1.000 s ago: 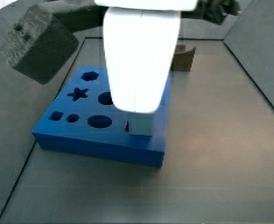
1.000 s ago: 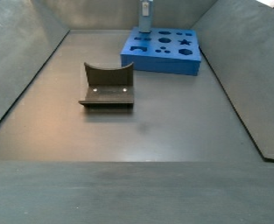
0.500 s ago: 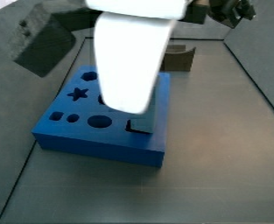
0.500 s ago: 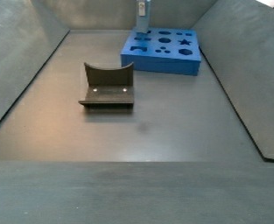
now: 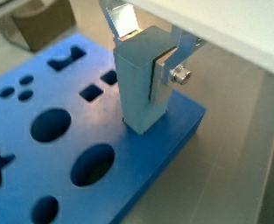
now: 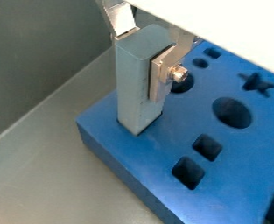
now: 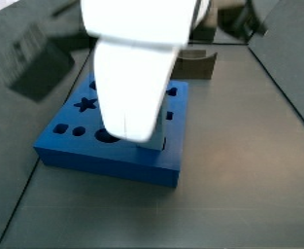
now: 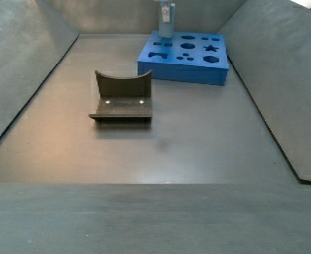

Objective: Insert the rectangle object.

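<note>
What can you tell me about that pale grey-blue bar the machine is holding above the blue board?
The rectangle object is a slim, pale blue-grey bar with plain flat sides and a matt, plastic-like look. It stands upright, clamped near its top between the gripper's silver fingers. Its lower end meets the blue board at a corner, apparently going into a hole there, though the bar hides the opening. In a side view it shows as a thin post at the board's far corner. Nothing else touches it.

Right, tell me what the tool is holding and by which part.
The tool holds the rectangle object by its upper part, fingers clamped on opposite flat sides. The bar stands upright, lower end at the blue board.
</note>
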